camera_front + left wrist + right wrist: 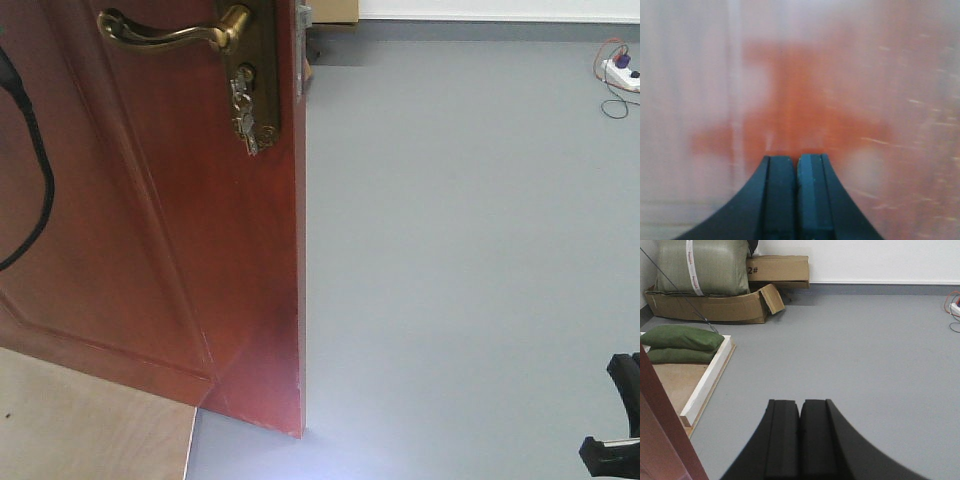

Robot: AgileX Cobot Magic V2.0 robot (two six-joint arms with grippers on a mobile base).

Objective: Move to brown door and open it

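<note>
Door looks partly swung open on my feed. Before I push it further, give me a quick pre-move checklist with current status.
1. Reddish-brown wooden door off its frame: ok; its free edge stands over the grey floor, open floor beyond.
2. Left claw shut for pushing: ok; fingers closed together, facing a blurred reddish surface. Contact: cannot tell.
3. Right claw empty and shut: ok; it points at bare floor, the door edge at lower left.
4. Brass lever handle free: ok; no claw on it, keys hanging from the lock.
5. Swing path: cannot tell; the white-edged wooden platform with green sacks lies near the door.
6. Black cable across the door face: not ok, could snag.
</note>
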